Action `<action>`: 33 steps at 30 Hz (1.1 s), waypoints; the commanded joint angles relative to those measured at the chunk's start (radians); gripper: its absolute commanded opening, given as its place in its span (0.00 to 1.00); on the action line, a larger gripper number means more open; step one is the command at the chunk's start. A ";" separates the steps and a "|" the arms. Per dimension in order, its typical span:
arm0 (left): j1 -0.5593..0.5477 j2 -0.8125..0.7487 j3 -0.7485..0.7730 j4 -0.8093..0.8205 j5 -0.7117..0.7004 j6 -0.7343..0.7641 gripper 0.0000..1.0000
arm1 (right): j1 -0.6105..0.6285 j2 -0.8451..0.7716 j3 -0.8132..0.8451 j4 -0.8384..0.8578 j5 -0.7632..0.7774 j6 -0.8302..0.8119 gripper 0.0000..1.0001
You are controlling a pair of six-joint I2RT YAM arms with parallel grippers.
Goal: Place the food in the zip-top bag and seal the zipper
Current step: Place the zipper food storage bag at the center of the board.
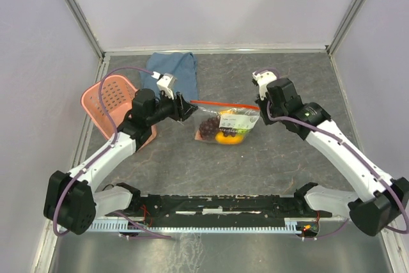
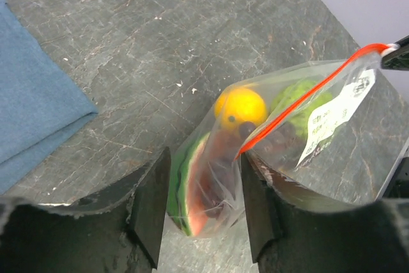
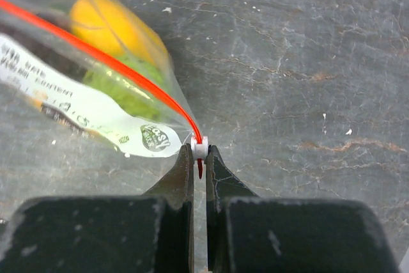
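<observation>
Food (image 1: 229, 136) sits inside the zip-top bag (image 1: 241, 119). Right hand (image 3: 200, 153) pinches the zipper (image 3: 108, 64) end; left hand (image 2: 204, 161) is spread around the other corner.

Zip-top bag (image 1: 246, 119), food (image 1: 228, 136) inside, stretches between both jaws.

- bag (image 2: 281, 158) between the left hand's (image 2: 204, 180) matt black fingers (image 2: 150, 209): clear, glossy, crinkled plastic.
- desk (image 2: 192, 30): dark, matt, veined stone look.
- cloth (image 2: 32, 94) beyond that hand: blue, matt weave.
</observation>
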 commanded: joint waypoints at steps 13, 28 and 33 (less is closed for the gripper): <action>0.005 -0.250 0.020 -0.114 -0.279 -0.147 0.77 | -0.166 0.074 -0.064 0.266 0.127 0.170 0.01; 0.006 -0.538 0.099 -0.396 -0.405 -0.177 0.93 | -0.194 -0.186 -0.342 0.397 0.385 0.290 0.25; 0.005 -0.626 0.143 -0.520 -0.470 -0.131 0.99 | -0.193 -0.357 -0.391 0.341 0.440 0.330 0.58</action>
